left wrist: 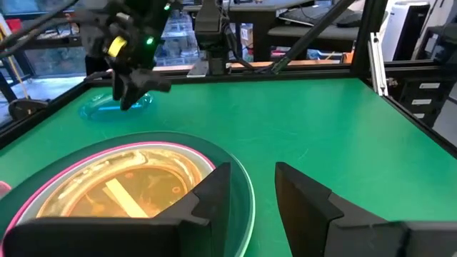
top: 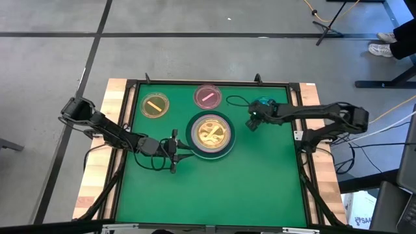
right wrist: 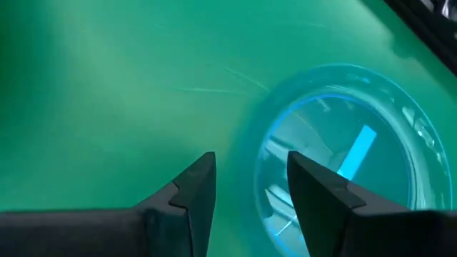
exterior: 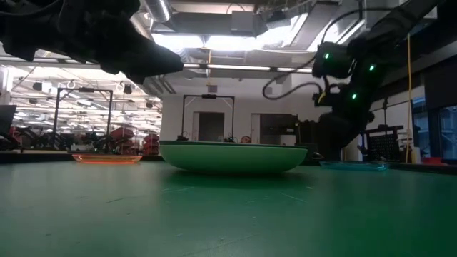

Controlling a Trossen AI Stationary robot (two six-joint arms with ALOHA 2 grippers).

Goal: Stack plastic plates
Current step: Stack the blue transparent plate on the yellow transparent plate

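Observation:
A stack of plates (top: pixel 209 134) rests on the green mat at mid-table: a large light green one at the bottom, a pink rim (left wrist: pixel 107 153) inside it, and a translucent yellow plate on top. An amber plate (top: pixel 155 105), a small pink plate (top: pixel 207 96) and a cyan plate (top: pixel 263 104) lie flat toward the far edge. My left gripper (left wrist: pixel 253 185) is open and hovers just left of the stack's rim, raised off the mat. My right gripper (right wrist: pixel 250 185) is open and low over the cyan plate's (right wrist: pixel 343 150) rim, one finger on either side of it.
A black frame (top: pixel 294 97) borders the mat, with wooden table edges outside it. A black cable (top: pixel 235 101) loops in the air above the mat, seen from above between the pink and cyan plates. Bare mat stretches across the near half (top: pixel 214 188).

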